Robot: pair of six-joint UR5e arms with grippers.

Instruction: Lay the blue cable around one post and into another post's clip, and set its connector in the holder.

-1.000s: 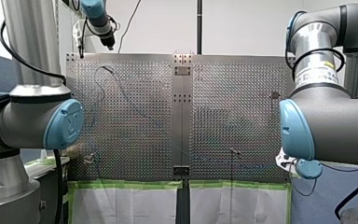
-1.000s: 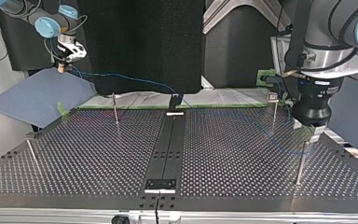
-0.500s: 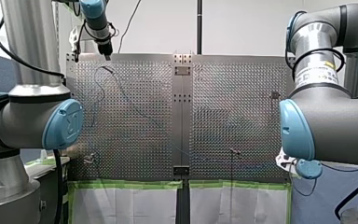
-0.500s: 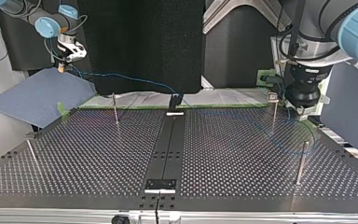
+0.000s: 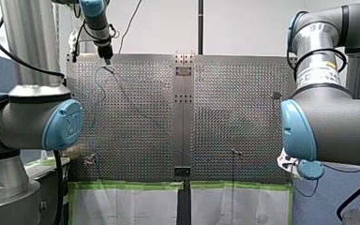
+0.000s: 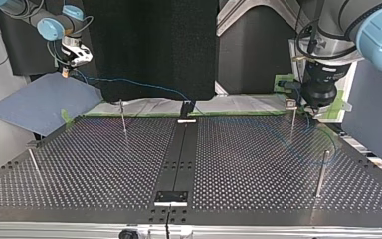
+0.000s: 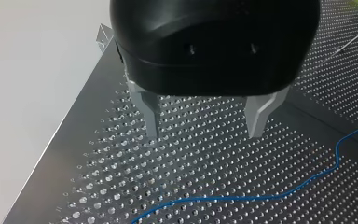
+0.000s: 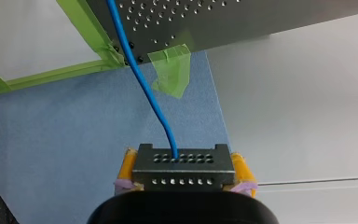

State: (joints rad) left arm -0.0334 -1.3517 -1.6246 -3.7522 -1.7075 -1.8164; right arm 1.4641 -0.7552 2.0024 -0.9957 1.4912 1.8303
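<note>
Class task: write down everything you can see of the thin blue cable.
The thin blue cable is a slim, flexible cord, plastic-sheathed by its look. One end enters a dark grey, hole-studded connector block clamped between the yellow pads of my right gripper, off the perforated metal table. From there it hangs slack through the air to the table, then lies in loose curves on it, near a thin metal post. My open left gripper hovers apart from it.
</note>
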